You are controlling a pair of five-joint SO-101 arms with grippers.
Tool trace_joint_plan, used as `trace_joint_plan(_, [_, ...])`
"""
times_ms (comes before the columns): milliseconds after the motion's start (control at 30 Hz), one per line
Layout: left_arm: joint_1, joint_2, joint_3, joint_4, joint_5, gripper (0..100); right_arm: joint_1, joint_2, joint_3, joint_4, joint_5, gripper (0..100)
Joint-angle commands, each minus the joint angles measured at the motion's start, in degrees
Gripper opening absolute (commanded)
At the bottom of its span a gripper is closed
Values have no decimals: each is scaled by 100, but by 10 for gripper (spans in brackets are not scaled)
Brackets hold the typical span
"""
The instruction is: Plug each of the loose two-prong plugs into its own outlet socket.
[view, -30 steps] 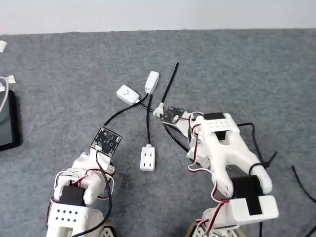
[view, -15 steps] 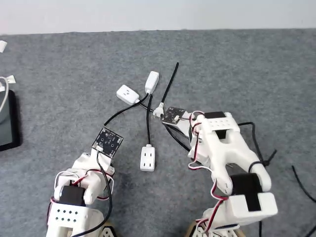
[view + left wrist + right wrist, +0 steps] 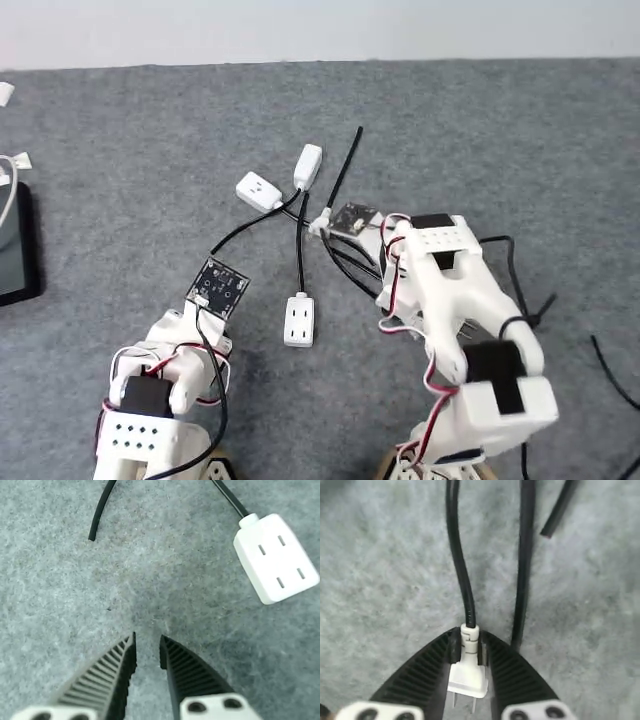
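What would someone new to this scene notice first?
First, the right gripper clamped on a white two-prong plug, whose black cord trails away over the grey mat. Next, a white outlet block lying face up near the left gripper, which holds nothing.

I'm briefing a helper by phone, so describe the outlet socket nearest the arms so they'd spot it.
On the grey table, look between the two arms. The outlet socket is the white block lying alone there, slots up; the other two white blocks sit together farther off.
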Motion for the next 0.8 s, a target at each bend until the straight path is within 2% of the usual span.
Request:
trace_joint_plan(0, [-18,-26,-127,0,-26,15,-84,-980,-176,409,-510,9])
trace_joint_plan(167, [-26,-9,-136,-88,-9,14,-321,-2545,-141,1033,-1055,9])
trace_joint_plan(367, [-26,264,-251,-114,185,14,-1481,-4286,-167,1587,-1626,9])
trace_joint_plan(600, [-18,3279,-1376,-686,185,14,-2747,-4971,-176,1508,-2233,9])
trace_joint_plan(767, [26,5090,-2387,-466,-185,13,-3134,-4971,-149,1174,-2470,9])
